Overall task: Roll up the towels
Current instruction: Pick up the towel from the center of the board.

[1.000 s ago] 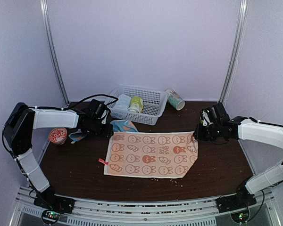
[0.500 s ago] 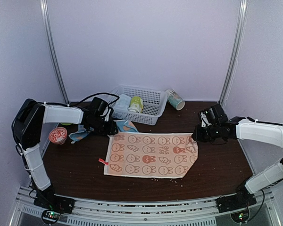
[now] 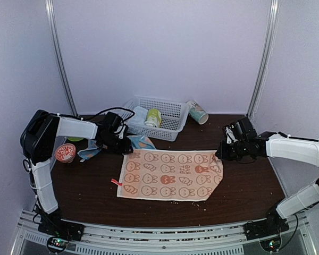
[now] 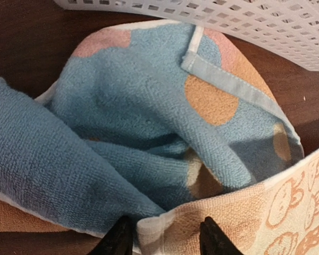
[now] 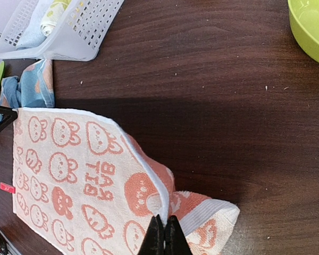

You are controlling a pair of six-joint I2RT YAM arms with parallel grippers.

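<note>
The peach-orange towel [image 3: 170,174] with bunny prints lies spread flat in the middle of the table. My right gripper [image 3: 219,154] is shut on its far right edge, which is pinched up into a fold [image 5: 164,234]. The light blue spotted towel [image 3: 140,141] lies crumpled between the basket and the peach towel's far left corner; it fills the left wrist view [image 4: 149,122]. My left gripper [image 4: 165,239] is open, its fingertips [image 4: 119,238] standing either side of the peach towel's far left corner [image 4: 266,212], right beside the blue towel.
A white basket [image 3: 167,127] at the back holds a pale blue-white rolled towel [image 3: 138,115] and a yellow-green can [image 3: 153,117]. A cup [image 3: 196,112] lies right of it. A red-lidded tub [image 3: 65,153] sits at the left. A green bowl [image 5: 313,26] shows in the right wrist view.
My left gripper has come down a little at the peach towel's far left corner. The right gripper has kept its hold and barely moved.
</note>
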